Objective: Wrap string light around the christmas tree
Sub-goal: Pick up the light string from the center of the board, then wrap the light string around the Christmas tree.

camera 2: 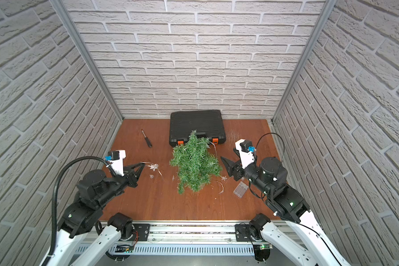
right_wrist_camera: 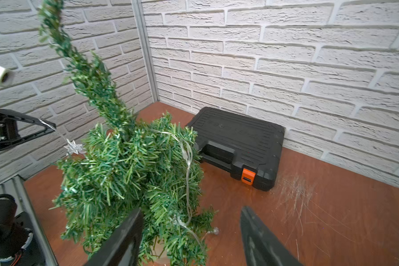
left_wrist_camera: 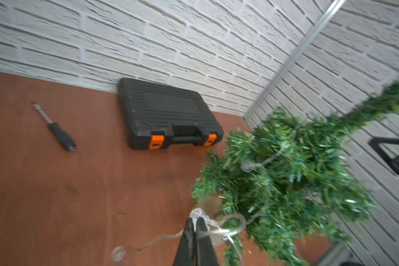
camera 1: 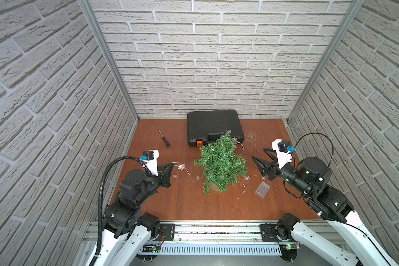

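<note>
two arms, two grippers, one of everything else.

nearest us, one clear oblong plastic battery box [camera 1: 262, 189] lies flat on the reddish wood-grain table [camera 1: 189, 207], just beside the right arm. it ends the one string light [camera 1: 187, 171], a thin pale wire with clear ornaments. we count at least two stars on the table, plus a small round bulb.

one christmas tree [camera 1: 219, 163] stands mid-table, with bristly green needles, leaning, its tan pot mostly hidden under branches. the wire runs from the box past the pot, loops up over the branches on the right side, and trails off on the left side.

left gripper [camera 1: 171, 164]: black tapered fingers [left_wrist_camera: 189, 232] pressed together, clamped on the wire, a star dangling just beyond the tips. it sits well left of the tree.

right gripper [camera 1: 259, 153]: jaws well apart, holding nothing, near the tree's right side. we cannot tell if one finger brushes the needles.

farther back: one black-handled screwdriver [camera 1: 164, 138], one patch of pale scratches [camera 1: 251, 138], and one black ribbed plastic case [camera 1: 213, 126] with two orange latches against the white brick wall [camera 1: 205, 69].
</note>
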`<state>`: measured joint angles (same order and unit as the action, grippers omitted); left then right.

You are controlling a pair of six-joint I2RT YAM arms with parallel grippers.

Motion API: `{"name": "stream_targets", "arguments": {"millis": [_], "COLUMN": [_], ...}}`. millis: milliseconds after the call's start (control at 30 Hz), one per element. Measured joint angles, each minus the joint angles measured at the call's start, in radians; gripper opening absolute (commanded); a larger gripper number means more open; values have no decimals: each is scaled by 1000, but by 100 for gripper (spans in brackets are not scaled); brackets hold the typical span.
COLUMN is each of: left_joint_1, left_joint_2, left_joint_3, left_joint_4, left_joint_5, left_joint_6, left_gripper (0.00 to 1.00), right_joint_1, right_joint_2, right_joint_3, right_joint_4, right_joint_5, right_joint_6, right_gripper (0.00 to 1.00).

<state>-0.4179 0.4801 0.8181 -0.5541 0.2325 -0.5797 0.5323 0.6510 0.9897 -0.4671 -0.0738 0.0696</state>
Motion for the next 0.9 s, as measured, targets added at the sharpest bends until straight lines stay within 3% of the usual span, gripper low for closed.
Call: {"name": "stream_targets", "arguments": {"millis": [167,467,700,900], "left_joint_1": [-61,-161,-321,-507], "left_joint_2": [74,26,132,272], "left_joint_3": [52,76,67,111], "left_joint_4": [-50,-1,149,217], "left_joint_5": [194,376,368,269], "left_joint_6": [-6,-83,-148,-176], "left_gripper": [0,0,0,0], "right_joint_1": [2,83,245,382], "right_joint_2": [24,96,115,119], "right_joint_3": [11,13,13,-32], "right_joint_4": [-1,5,22,40], "right_joint_5": [-163,-375,-423,-414], "right_joint_6": [-6,-14,-58,-97], "right_gripper": [65,56,35,33]}}
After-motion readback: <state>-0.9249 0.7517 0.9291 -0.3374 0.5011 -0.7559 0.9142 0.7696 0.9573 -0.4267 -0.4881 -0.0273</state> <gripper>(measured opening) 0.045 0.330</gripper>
